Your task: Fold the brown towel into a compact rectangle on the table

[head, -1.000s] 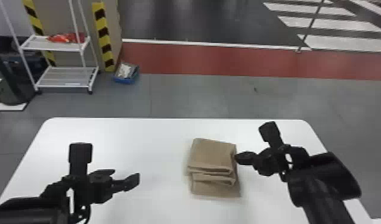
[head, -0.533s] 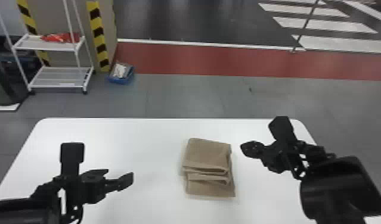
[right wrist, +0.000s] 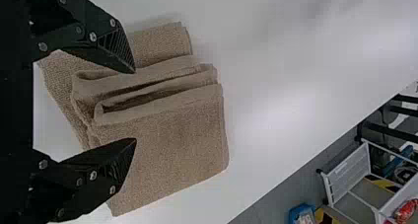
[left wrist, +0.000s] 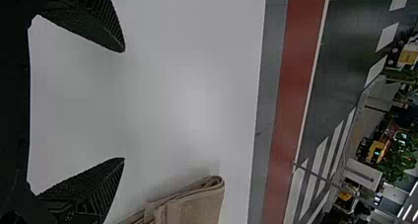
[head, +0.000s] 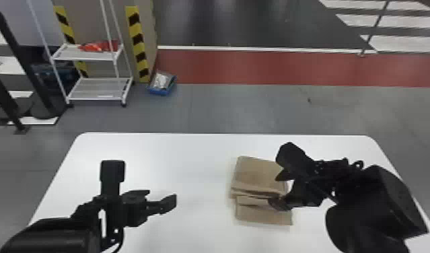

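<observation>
My right gripper [head: 278, 191] is over the right side of the folded brown towel [head: 257, 175], fingers apart. In the right wrist view the open gripper [right wrist: 135, 105] has nothing clamped, and the towel [right wrist: 167, 145] shows stacked layers with loose folds between the fingertips and a single flatter flap beside them. To the left of the towel, my left gripper [head: 162, 198] hangs open over the white table. The left wrist view has that gripper [left wrist: 124, 105] with bare tabletop between its fingers and the towel [left wrist: 194, 204] off to one side.
The white table [head: 190, 151] has its far edge beyond the towel. On the floor past it stand a white wire shelf [head: 96, 89] and a blue bin [head: 162, 83]; black posts are at the far left.
The right gripper first drew off to the right of the towel, then came back left over its right side. The head view has shifted; the towel looks much the same.
</observation>
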Robot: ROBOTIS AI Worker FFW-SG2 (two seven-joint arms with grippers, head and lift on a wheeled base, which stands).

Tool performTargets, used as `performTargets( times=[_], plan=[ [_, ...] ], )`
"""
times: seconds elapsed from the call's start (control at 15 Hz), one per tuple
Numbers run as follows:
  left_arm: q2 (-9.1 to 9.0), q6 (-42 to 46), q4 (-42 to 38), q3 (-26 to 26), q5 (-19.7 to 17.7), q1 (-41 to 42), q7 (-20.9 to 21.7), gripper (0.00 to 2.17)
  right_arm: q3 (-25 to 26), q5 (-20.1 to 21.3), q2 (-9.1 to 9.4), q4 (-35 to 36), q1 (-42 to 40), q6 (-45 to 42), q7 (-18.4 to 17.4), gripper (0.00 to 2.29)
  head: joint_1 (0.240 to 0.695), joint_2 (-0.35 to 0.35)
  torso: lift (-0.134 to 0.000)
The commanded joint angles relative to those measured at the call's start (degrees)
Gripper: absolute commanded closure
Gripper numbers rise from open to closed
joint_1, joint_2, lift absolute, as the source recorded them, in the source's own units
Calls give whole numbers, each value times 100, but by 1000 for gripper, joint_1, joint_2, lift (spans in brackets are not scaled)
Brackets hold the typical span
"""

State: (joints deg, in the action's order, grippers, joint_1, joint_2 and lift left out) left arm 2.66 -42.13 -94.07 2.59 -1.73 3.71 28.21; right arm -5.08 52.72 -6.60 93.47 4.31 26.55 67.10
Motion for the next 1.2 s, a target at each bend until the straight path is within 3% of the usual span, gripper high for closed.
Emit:
performTargets(
  times=[0.0, 0.13, 0.4, 0.53, 0.93, 1.13],
  plan=[
    [-2, -2, 2, -13, 6, -10, 0, 100, -266, 212, 0, -83, 52, 101, 5, 390, 695, -28, 0],
    [-2, -2, 2, -13, 6, -10, 0, 100, -547, 546, 0, -417, 245, 206, 5, 394, 695, -18, 0],
    [7, 50, 29, -4, -3, -10, 18, 100, -933, 836, 44, -1208, 667, 610, -109, 390, 695, -18, 0],
    [7, 68, 37, 5, -11, -10, 35, 100, -977, 1091, 185, -1446, 773, 610, -180, 394, 695, -20, 0],
    [7, 226, 108, 84, -29, -10, 79, 100, -1100, 1249, 229, -1709, 922, 646, -373, 417, 695, -11, 0],
    [7, 261, 117, 119, -29, -10, 114, 100, -1074, 1231, 255, -1797, 1036, 663, -373, 826, 695, -12, 0]
  ],
)
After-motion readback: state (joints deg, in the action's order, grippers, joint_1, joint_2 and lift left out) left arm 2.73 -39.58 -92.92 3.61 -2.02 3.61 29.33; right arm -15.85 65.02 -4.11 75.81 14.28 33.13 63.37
